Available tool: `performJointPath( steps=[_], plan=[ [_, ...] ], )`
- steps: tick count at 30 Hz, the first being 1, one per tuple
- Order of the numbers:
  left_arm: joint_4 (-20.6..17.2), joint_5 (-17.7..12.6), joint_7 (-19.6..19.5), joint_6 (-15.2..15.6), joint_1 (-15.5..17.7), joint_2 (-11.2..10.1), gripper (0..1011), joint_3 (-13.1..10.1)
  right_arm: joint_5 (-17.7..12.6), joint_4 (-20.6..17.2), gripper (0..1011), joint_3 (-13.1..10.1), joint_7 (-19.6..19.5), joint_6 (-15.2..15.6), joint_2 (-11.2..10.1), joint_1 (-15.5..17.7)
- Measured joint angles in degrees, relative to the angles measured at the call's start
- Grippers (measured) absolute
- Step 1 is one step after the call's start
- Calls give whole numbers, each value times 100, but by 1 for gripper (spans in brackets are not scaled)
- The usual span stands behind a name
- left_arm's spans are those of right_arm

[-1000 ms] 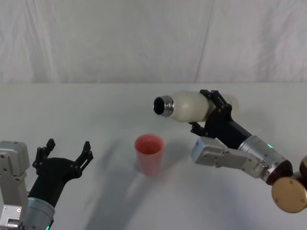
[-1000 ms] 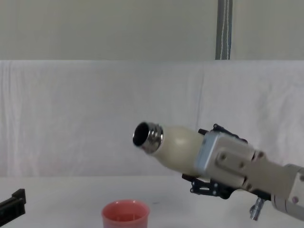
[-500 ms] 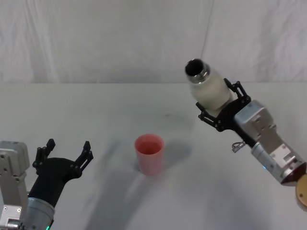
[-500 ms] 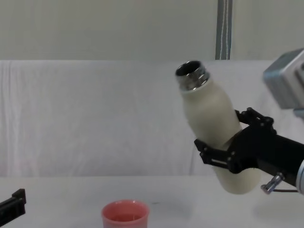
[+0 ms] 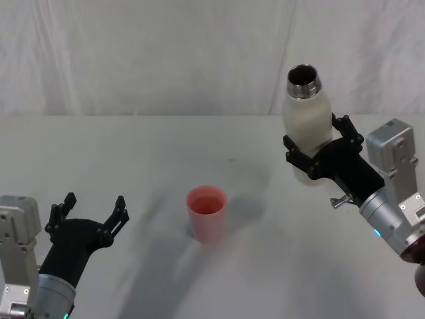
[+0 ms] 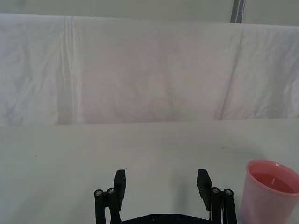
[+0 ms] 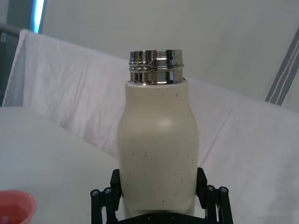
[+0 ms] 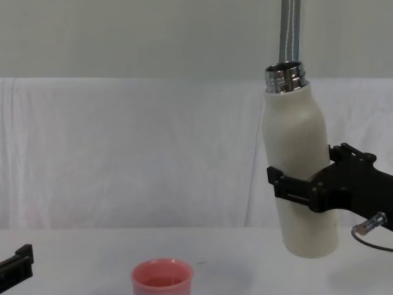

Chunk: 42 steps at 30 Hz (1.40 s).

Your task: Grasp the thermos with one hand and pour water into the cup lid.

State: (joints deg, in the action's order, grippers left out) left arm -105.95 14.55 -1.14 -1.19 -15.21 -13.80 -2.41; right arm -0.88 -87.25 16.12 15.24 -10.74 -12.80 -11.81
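The right gripper (image 5: 317, 156) holds the upright thermos (image 5: 306, 119) aloft, fingers clamped around it. The cup (image 5: 206, 212) lid stands on the surface (image 5: 133, 159). The left gripper (image 5: 89, 211) rests low, fingers apart.

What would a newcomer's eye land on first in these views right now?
First, the thermos, held upright above the table on the robot's right, its open steel neck up, gripped low on its body by the right hand. Next, the pink cup lid standing near the table's middle, apart from the thermos. The left hand waits open at the near left.
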Motion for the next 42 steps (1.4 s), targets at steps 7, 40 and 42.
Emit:
performJointPath(
  steps=[7, 40, 42],
  plan=[
    [0, 0, 0, 0, 0, 0, 1001, 0, -481, -123, 956, -156, 151, 277, 30, 98],
    [0, 0, 0, 0, 0, 0, 1001, 0, -1545, -62, 956, -465, 252, 439, -121, 347],
    [0, 0, 0, 0, 0, 0, 1001, 0, -1592, 11, 956, -474, 284, 342, -120, 359]
  ],
)
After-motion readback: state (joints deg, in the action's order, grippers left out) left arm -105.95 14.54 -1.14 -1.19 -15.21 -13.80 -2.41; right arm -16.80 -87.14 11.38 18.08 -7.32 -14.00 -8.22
